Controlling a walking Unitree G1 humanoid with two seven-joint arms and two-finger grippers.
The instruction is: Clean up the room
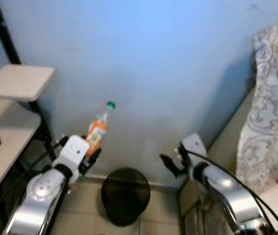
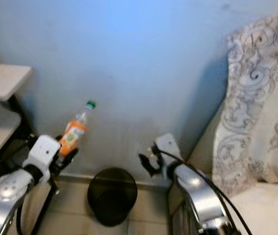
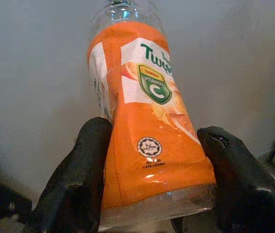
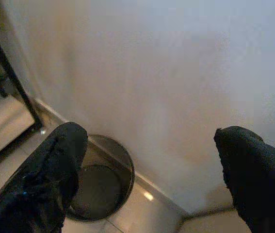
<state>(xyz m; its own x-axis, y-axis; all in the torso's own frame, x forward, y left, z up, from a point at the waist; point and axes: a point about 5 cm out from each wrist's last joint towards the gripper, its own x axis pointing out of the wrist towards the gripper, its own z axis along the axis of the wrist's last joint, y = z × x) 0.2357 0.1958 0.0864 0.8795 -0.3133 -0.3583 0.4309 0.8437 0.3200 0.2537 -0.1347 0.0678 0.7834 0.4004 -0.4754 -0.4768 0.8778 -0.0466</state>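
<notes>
Orange bottle (image 3: 152, 131) top cropped, left tool (image 3: 152, 194) gripping

bin (image 1: 125, 196) against wall (image 1: 153, 58), shelves (image 1: 11, 98) left, sofa (image 1: 256, 147) right

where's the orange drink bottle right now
The orange drink bottle is held in the left gripper, raised on the robot's left, to the left of the black bin.

A home room: patterned cushion (image 1: 271, 98), desk (image 1: 4, 137), bin (image 1: 125, 196).
</notes>
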